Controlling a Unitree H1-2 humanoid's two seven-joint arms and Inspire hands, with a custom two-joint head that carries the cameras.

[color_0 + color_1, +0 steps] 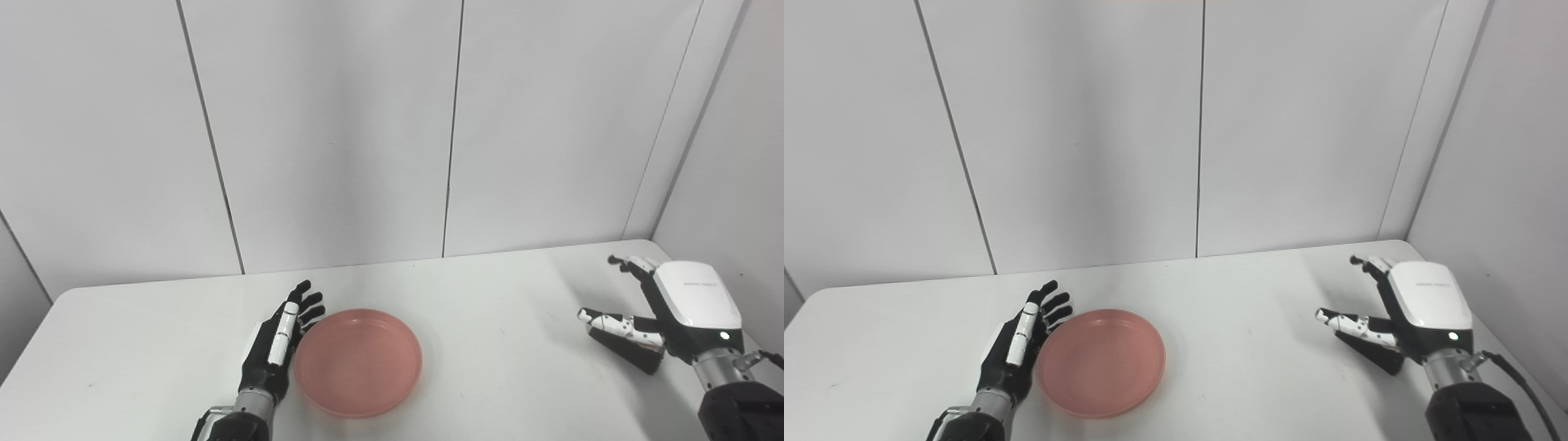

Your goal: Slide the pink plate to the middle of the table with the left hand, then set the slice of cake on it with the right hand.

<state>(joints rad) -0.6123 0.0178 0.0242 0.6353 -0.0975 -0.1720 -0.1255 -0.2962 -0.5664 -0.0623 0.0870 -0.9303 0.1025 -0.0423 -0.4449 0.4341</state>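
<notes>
The pink plate [358, 361] lies empty on the white table [490, 288], left of the middle. My left hand [275, 346] is open, its fingers straight and on edge, against the plate's left rim. The slice of cake [631, 354] is a dark wedge at the table's right side. My right hand [686, 300] is open beside it. Its thumb lies just over the slice's top, and its fingers [631, 264] are spread farther back, away from the cake. The plate [1099, 361] and the cake [1375, 353] also show in the right eye view.
White wall panels [343, 135] close the table's far side, and another wall [735, 153] stands at the right, near my right hand. Bare tabletop lies between the plate and the cake.
</notes>
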